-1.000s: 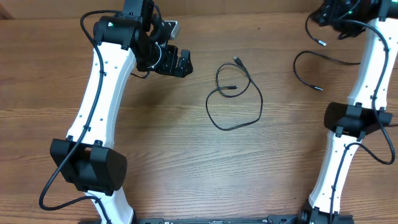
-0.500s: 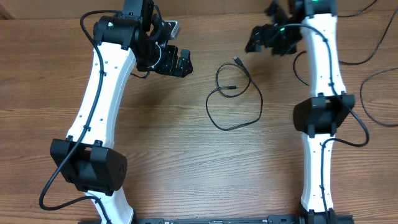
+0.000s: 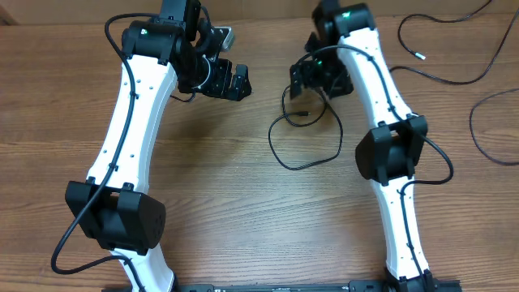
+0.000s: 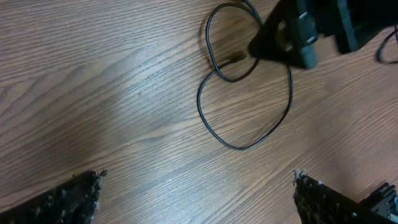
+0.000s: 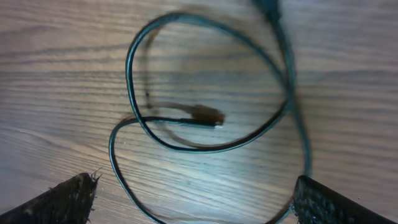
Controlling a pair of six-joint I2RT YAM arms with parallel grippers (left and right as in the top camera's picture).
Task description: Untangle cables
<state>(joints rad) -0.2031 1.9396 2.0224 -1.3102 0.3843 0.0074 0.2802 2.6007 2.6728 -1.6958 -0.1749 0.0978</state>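
Near edge: the worktop (image 3: 243, 227) is showing only bare wood grain; no cord is lying here

Mid-worktop: the looped cable (image 3: 308, 168) is lying by itself, crossing over itself on its left side, with one plug tip (image 5: 208, 116) resting inside the smaller far loop. It is keeping the same place and shape as a second ago, so nothing is disturbing it yet

Just beyond, the change: the right pincer (image 3: 312, 77), which was working at the far right corner a second ago, is now hanging over the far end of this loop. In its wrist view the fingers (image 5: 68, 199) are standing spread wide with nothing between them. The cord below is smearing with motion, and I cannot tell whether anything is touching it

Level with it, to the left: the left pincer (image 3: 231, 83) is holding its former spot, spread wide and empty, its camera looking down on the same loop

Far right: a second cable (image 3: 446, 81) is lying well apart from the loop

Judgement: one cord is looking separated already, and the right arm is lining up on the remaining one. The next move is probably calling for a descent and a pinch close to a plug end, then drawing it out so the crossing opens. Risk: the thin cord is likely dragging along whole instead of unlooping
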